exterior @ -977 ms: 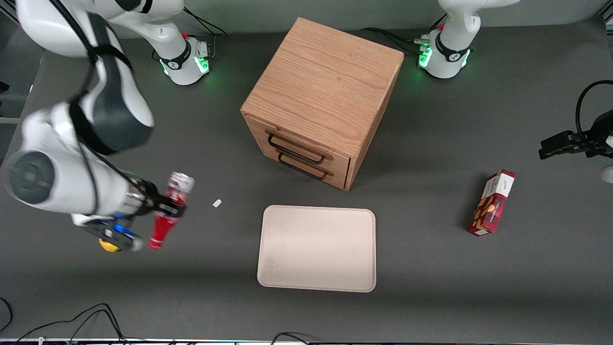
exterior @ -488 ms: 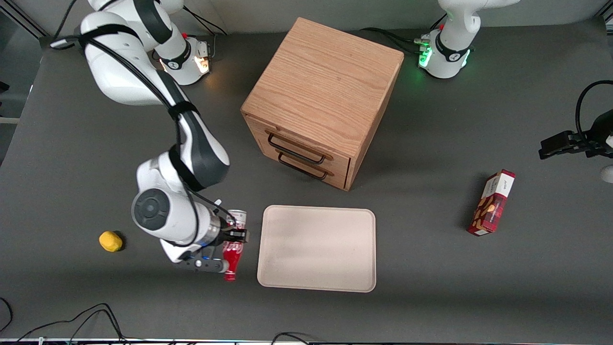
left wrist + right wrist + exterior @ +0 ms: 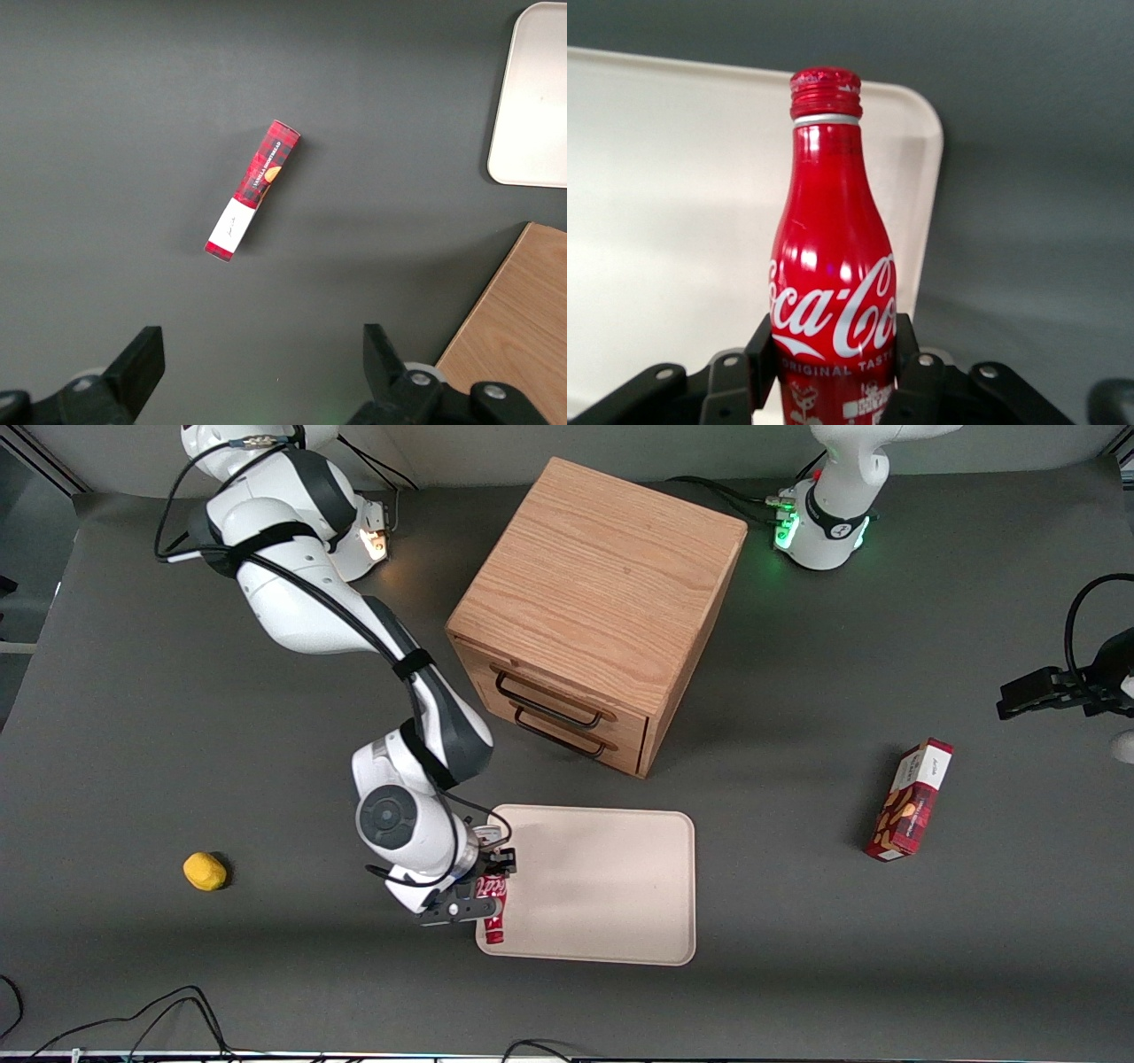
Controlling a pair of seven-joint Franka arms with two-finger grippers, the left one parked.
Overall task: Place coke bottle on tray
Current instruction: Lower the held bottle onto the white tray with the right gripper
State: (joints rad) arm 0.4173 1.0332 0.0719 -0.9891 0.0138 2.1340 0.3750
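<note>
The wooden drawer cabinet (image 3: 598, 607) is the biggest thing on the dark table (image 3: 133, 717). It has two drawers with dark handles. The cream tray (image 3: 602, 886) lies flat right in front of the cabinet, nearer to the front camera.

The gripper (image 3: 490, 880) hangs over the tray's edge at the working arm's end. Its two fingers are pressed tight on the sides of the coke bottle (image 3: 493, 908), low on the bottle's body (the wrist view shows one black finger (image 3: 764, 354) on each side). The bottle lies along its length, with its red cap (image 3: 825, 87) pointing toward the front camera and away from the cabinet. The bottle is above the tray's corner. I cannot tell if it touches the tray.

White writing on the bottle says "Coca-Cola", and under it "ORIGINAL TASTE".

A red snack box (image 3: 910, 800) lies toward the parked arm's end, well apart from the tray. A small yellow thing (image 3: 204, 871) lies toward the working arm's end.
</note>
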